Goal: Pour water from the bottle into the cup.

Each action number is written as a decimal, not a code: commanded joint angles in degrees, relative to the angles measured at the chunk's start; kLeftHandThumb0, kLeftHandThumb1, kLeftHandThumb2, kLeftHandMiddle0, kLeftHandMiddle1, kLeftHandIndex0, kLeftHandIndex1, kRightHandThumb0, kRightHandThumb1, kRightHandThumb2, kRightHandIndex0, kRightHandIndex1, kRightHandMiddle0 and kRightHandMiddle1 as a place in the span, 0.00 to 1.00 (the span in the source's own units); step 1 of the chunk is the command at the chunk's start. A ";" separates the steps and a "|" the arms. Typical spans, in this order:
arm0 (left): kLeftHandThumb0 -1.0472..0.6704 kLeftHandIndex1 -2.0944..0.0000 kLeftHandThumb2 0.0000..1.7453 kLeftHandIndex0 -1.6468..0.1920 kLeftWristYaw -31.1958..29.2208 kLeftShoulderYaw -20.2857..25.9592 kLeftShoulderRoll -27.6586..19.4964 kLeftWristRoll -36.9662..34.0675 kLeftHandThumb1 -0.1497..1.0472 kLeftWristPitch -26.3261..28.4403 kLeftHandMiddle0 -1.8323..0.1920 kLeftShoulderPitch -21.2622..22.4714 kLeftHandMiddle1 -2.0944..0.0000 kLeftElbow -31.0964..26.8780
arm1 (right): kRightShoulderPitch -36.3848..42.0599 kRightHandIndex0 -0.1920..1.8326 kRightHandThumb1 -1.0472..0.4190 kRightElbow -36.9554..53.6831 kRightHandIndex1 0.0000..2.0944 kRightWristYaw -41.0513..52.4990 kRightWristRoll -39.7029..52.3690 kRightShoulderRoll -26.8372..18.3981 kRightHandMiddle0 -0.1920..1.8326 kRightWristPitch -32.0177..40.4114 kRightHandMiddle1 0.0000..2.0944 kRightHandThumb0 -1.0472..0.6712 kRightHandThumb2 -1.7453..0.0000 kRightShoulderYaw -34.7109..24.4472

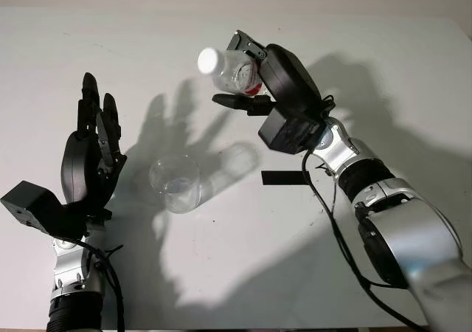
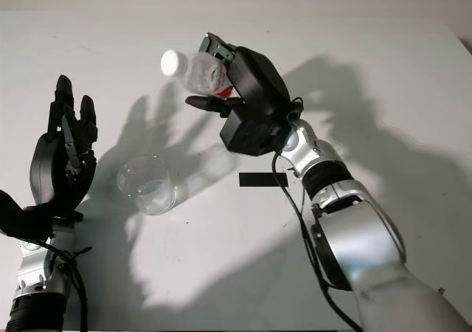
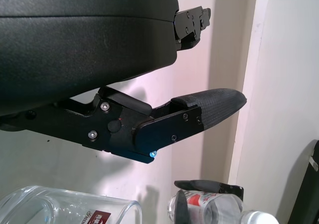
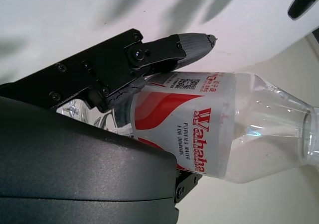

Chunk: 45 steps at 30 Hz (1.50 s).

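The right hand [image 1: 254,81], at upper centre of the frame, is clenched around the bottle [image 1: 230,70], held tilted above the white bench [image 1: 221,273] with its white cap [image 1: 209,60] pointing up and to the left. The clear cup [image 1: 175,184] stands upright below it, left of centre. The left hand [image 1: 92,151] is released, raised at the left beside the cup. A black strip [image 1: 282,178] lies right of the cup.
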<state>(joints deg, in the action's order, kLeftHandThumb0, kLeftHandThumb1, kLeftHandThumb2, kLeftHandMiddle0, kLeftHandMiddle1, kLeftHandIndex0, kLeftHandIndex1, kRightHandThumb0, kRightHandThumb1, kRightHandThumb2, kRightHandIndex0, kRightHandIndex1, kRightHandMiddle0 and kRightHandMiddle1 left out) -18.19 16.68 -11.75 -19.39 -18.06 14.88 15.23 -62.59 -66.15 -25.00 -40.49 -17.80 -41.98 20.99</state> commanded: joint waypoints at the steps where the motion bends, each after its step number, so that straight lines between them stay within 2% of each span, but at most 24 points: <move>1: 0.21 1.00 0.43 1.00 0.22 -0.21 0.39 0.23 1.00 0.16 1.00 -0.24 1.00 0.31 | -1.26 0.63 0.00 1.85 1.00 -4.36 -4.03 -1.65 0.47 -0.18 1.00 0.35 0.81 3.31; 4: 0.21 1.00 0.43 1.00 0.38 -0.30 0.39 0.24 1.00 0.17 1.00 -0.20 1.00 0.29 | -1.89 0.63 0.00 2.07 1.00 -8.78 -8.02 -2.36 0.47 0.62 1.00 0.34 0.81 6.47; 7: 0.21 1.00 0.43 1.00 0.31 -0.39 0.42 0.17 1.00 0.07 1.00 -0.14 1.00 0.27 | -2.68 0.64 0.00 2.35 1.00 -13.94 -12.52 -2.86 0.49 2.08 1.00 0.34 0.87 10.09; 10: 0.21 1.00 0.43 1.00 0.16 -0.40 0.51 -0.07 1.00 0.08 1.00 -0.08 1.00 0.33 | -3.37 0.66 0.00 1.63 1.00 -16.48 -14.19 -2.69 0.51 2.12 1.00 0.33 0.88 11.98; 21: 0.20 1.00 0.41 1.00 0.79 -0.74 1.03 0.37 1.00 -0.16 1.00 0.20 1.00 0.77 | -5.47 0.68 0.00 1.72 1.00 -21.71 -16.53 -1.44 0.54 1.97 1.00 0.34 0.86 16.31; 30: 0.20 1.00 0.41 1.00 1.40 -0.74 1.58 0.47 1.00 -0.20 1.00 0.20 1.00 0.87 | -7.20 0.67 0.00 1.91 1.00 -23.22 -16.55 -1.10 0.55 0.32 1.00 0.34 0.81 17.24; 45: 0.20 1.00 0.40 1.00 1.14 -0.75 2.19 -0.03 1.00 -1.31 1.00 0.89 1.00 2.29 | -10.75 0.71 0.00 3.22 1.00 -36.56 -28.79 -2.30 0.54 8.47 1.00 0.31 0.79 26.33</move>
<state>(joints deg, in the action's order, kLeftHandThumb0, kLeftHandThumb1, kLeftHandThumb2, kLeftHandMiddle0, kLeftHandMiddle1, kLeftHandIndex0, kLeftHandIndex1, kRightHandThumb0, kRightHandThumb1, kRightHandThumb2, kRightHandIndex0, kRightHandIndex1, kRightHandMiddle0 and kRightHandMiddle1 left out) -16.97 16.03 -10.53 -19.29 -18.80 16.51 16.60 -71.03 -64.03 -60.21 -68.96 -19.66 -33.96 47.00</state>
